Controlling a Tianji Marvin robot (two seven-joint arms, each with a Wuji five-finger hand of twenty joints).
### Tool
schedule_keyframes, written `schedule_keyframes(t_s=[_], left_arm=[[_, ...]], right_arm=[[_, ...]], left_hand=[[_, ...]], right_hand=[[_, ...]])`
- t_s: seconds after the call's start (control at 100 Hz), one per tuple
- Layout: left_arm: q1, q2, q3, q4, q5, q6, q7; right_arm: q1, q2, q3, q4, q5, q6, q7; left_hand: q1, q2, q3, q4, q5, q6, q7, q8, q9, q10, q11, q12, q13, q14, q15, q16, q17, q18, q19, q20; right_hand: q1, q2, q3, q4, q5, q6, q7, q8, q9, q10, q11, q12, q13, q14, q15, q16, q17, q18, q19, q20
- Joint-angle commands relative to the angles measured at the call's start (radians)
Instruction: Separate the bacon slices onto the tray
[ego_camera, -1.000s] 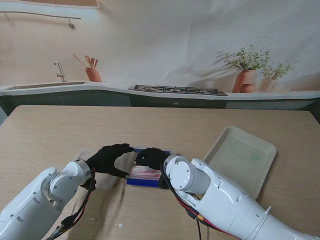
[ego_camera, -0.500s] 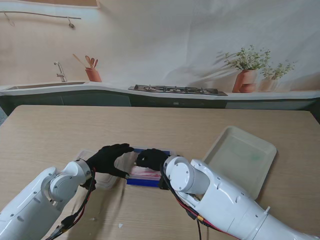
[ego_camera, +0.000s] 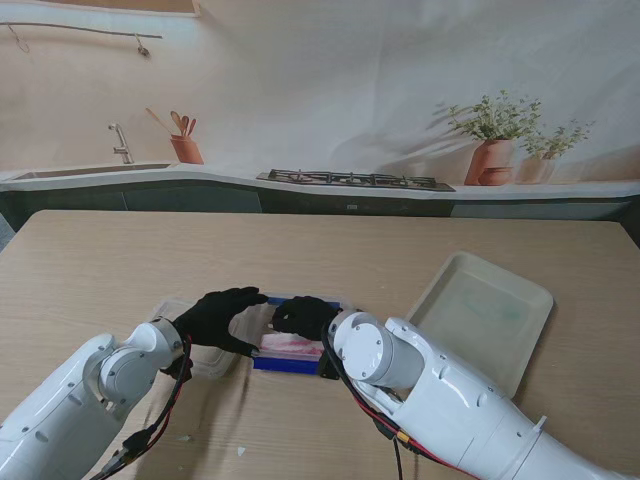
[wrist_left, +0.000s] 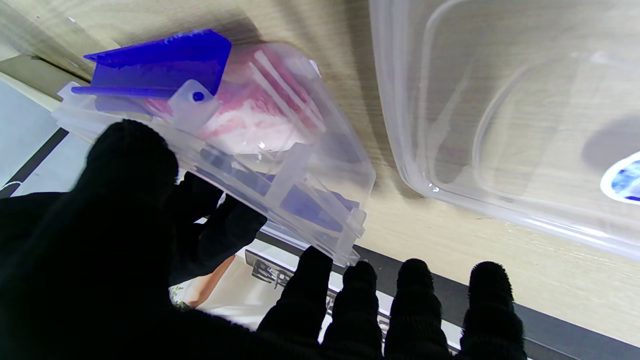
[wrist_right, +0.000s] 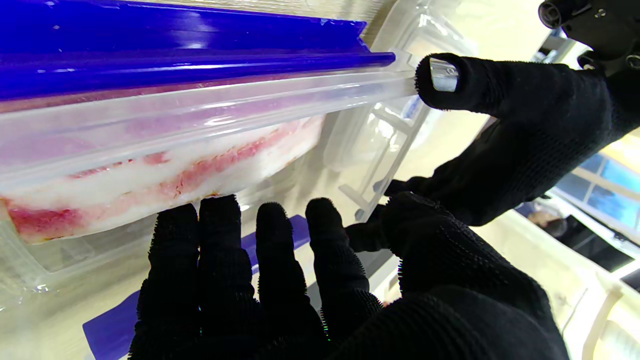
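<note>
Beside the white tray (ego_camera: 483, 311), to its left, sits the clear bacon container (ego_camera: 292, 344) with blue clips. Left hand (ego_camera: 218, 316) grips the container's left end, thumb and fingers clamped on it. Right hand (ego_camera: 302, 314) rests fingertips (wrist_right: 220, 215) against the container's side; grasp unclear. Clear lid (wrist_left: 505, 115) lies just left of the container.

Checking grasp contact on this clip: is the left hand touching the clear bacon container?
Touching. The right wrist view shows a left hand fingertip pressed against the bacon container rim's end.
</note>
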Motion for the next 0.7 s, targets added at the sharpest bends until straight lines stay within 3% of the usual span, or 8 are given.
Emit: schedule_keyframes(t_s=[0.0,0.29,0.69], left_arm=[[0.008,-0.003,0.012,0.017,0.004,0.009,-0.019],[0.005,-0.003,0.014,0.019,0.005,0.008,-0.019],[0.004,-0.003,0.017,0.024,0.004,0.013,-0.018]], right_arm=[[-0.016,-0.005,0.004,-0.024,0.012,0.010,0.018],[-0.026,-0.004,0.014,-0.043,0.017,0.016,0.013],[0.005,0.018,-0.007,-0.043,-0.038,0.002,0.063]], left_hand=[[0.074,-0.017,0.063,0.007,-0.015,-0.006,0.006,0.000,0.009,-0.035,0.014,-0.001,-0.038,-0.015,-0.009,-0.009,-0.005,-0.013,0.004,-0.003],[0.076,-0.020,0.064,0.007,-0.012,-0.003,0.007,0.000,0.010,-0.035,0.016,-0.001,-0.039,-0.013,-0.009,-0.009,-0.004,-0.013,0.003,-0.002],[0.075,-0.020,0.067,0.007,-0.011,0.000,0.007,0.001,0.010,-0.033,0.016,-0.003,-0.039,-0.013,-0.009,-0.009,-0.005,-0.013,0.001,-0.002]], right_hand=[[0.012,0.028,-0.009,0.023,0.012,-0.016,0.012,0.000,0.017,0.015,0.032,0.012,0.088,0.033,0.104,0.044,0.018,0.011,0.059,0.024],[0.032,-0.004,0.029,0.026,0.027,-0.008,0.015,0.001,0.031,0.019,0.065,0.025,0.097,0.043,0.165,0.073,0.014,0.026,0.115,0.038],[0.114,-0.184,0.269,0.014,0.027,0.005,0.030,0.010,0.025,0.009,0.171,0.064,0.104,0.014,0.232,0.104,0.029,0.017,0.159,0.052]])
